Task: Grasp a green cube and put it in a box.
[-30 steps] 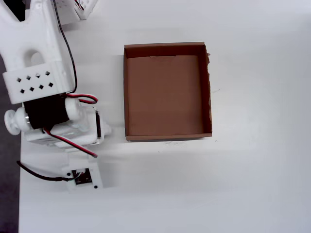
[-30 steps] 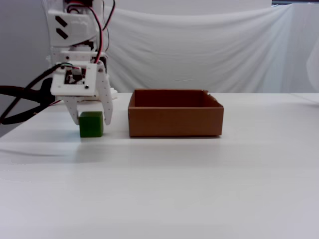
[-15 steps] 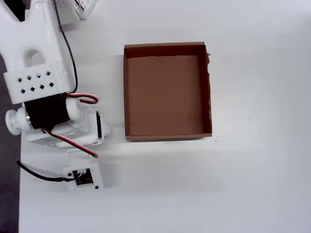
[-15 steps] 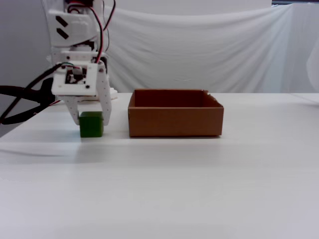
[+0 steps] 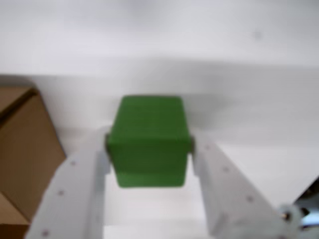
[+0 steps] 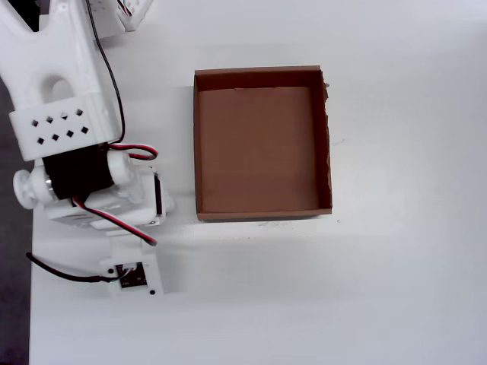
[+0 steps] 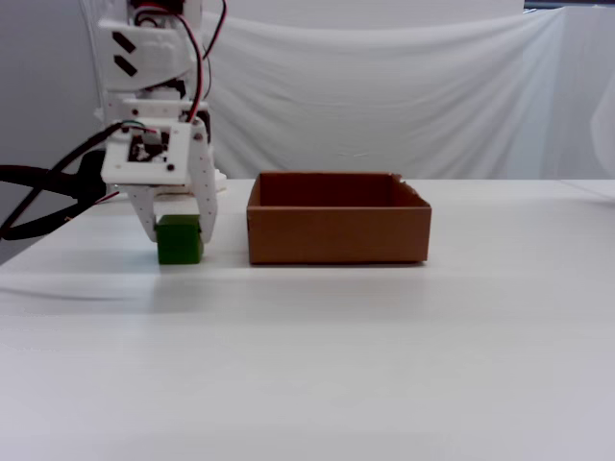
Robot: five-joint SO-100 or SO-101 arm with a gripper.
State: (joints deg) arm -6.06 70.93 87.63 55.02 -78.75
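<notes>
The white gripper [image 7: 179, 233] points down at the table [image 7: 384, 346]. Its two fingers [image 5: 219, 189] sit on both sides of the green cube [image 5: 149, 140] and press on it, so the jaws are pinching the cube. In the wrist view the cube fills the gap between the fingers, and each finger touches one side of it.

In the fixed view the green cube [image 7: 179, 239] is low down, at the table top or maybe just a tiny bit above it; it is hard to tell which from here. It is just to the left of the box [image 7: 338, 230], and there is a small gap between them. The cube is outside the box.

In the overhead view the cube cannot be seen, because the white arm [image 6: 68, 114] covers it. The brown cardboard box [image 6: 199, 144] lies flat to the right of the arm. Its right wall has a rough, torn edge.

Red and black wires [image 6: 129, 152] run along the arm. A white cloth [image 7: 404, 96] hangs behind the table in the fixed view.
</notes>
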